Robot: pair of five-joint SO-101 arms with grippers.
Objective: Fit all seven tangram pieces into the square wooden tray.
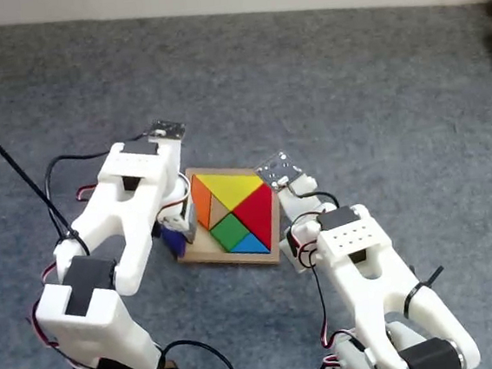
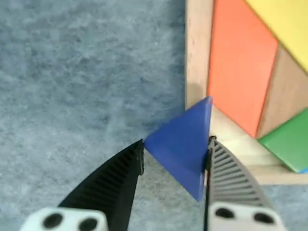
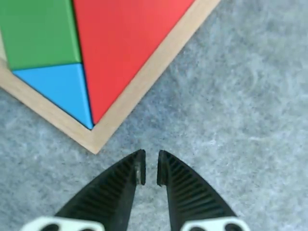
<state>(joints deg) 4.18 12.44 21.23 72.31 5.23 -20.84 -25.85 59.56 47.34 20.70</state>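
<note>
High view: the square wooden tray (image 1: 227,256) lies on the grey carpeted tabletop (image 1: 351,96), mostly filled with coloured pieces.

Left wrist view: the left end effector (image 2: 175,143) grips the dark blue wooden triangle (image 2: 183,154) just above the tray's rim. The triangle seems light, stiff and smooth, so holding its flat edges is best.

Right wrist view: the right end effector (image 3: 149,168) is almost closed and empty, beside a tray corner.

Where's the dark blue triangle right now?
The dark blue triangle is held in the left gripper, at the left rim of the tray in the high view, beside the orange piece.
</note>
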